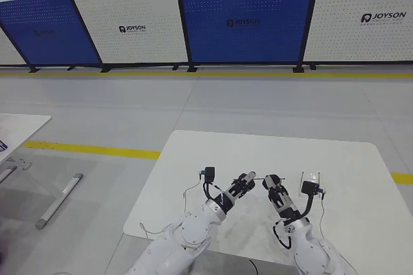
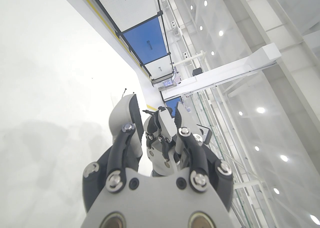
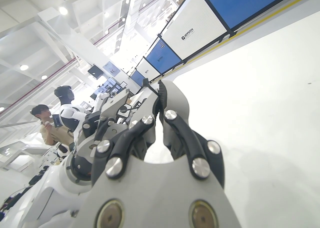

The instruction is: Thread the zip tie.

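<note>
Two grippers face each other tip to tip, low above the white table [image 1: 344, 161], over the half nearer to the robot. The right gripper [image 3: 158, 98] is closed on the black zip tie [image 3: 150, 86], and the thin strap of the tie sticks out past the fingertips toward the left gripper. The left gripper [image 2: 155, 108] is open just in front of it, fingers apart, holding nothing. Two thin dark strips [image 1: 302, 179] lie on the table beside the right arm.
</note>
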You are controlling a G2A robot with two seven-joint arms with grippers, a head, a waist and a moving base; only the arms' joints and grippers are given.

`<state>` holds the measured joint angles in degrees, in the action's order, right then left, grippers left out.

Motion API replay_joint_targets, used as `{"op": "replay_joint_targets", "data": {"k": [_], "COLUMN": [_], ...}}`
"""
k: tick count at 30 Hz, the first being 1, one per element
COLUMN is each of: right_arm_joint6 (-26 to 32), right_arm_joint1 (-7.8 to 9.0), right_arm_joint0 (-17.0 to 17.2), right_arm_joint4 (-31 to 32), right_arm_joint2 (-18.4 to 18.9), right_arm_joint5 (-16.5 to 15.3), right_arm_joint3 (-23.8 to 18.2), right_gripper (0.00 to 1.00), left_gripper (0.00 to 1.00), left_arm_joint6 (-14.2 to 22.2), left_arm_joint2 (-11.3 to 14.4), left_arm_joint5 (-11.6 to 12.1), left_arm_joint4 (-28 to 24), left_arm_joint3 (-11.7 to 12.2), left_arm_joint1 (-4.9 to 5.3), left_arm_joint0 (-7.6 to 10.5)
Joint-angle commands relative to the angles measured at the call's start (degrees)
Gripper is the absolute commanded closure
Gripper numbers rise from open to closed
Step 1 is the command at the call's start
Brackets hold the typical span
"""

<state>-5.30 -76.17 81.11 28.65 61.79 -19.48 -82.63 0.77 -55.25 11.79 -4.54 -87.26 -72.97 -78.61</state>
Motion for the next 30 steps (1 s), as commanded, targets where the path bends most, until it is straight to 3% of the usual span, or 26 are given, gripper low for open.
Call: {"op": "replay_joint_targets", "data": {"k": [1, 3, 5, 19, 29, 30], "right_arm_joint6": [0.14, 0.42, 0.60, 1.08, 1.41, 1.42], "right_arm_joint1": [-0.02, -0.05, -0.09, -0.41, -0.60, -0.62], "right_arm_joint0": [-0.01, -0.07, -0.14, -0.33, -0.45, -0.44], "right_arm_joint4": [0.08, 0.17, 0.22, 0.31, 0.47, 0.47], "right_arm_joint2": [0.05, 0.07, 0.07, 0.17, 0.22, 0.23], "right_arm_joint5": [0.00, 0.00, 0.03, 0.52, 0.24, 0.19], "right_arm_joint3": [-0.10, -0.25, -0.36, -0.24, -0.10, -0.09], "right_gripper": [1.00, 1.00, 1.00, 1.00, 1.00, 1.00], "left_gripper": [0.64, 0.54, 0.00, 0.00, 0.00, 0.07], "left_arm_joint6": [0.00, 0.00, 0.00, 0.01, -0.14, -0.34], "left_arm_joint2": [0.00, 0.00, 0.00, 0.02, 1.36, 1.35], "left_arm_joint5": [0.00, 0.00, 0.00, -0.11, -0.99, -0.96], "left_arm_joint4": [0.00, 0.00, 0.00, 0.07, 3.03, 2.61], "left_arm_joint3": [0.00, 0.00, 0.00, -0.04, 0.15, 0.25], "left_arm_joint1": [0.00, 0.00, 0.00, -0.01, -0.39, -0.46], "left_arm_joint0": [0.00, 0.00, 0.00, -0.02, 0.60, 0.72]}}
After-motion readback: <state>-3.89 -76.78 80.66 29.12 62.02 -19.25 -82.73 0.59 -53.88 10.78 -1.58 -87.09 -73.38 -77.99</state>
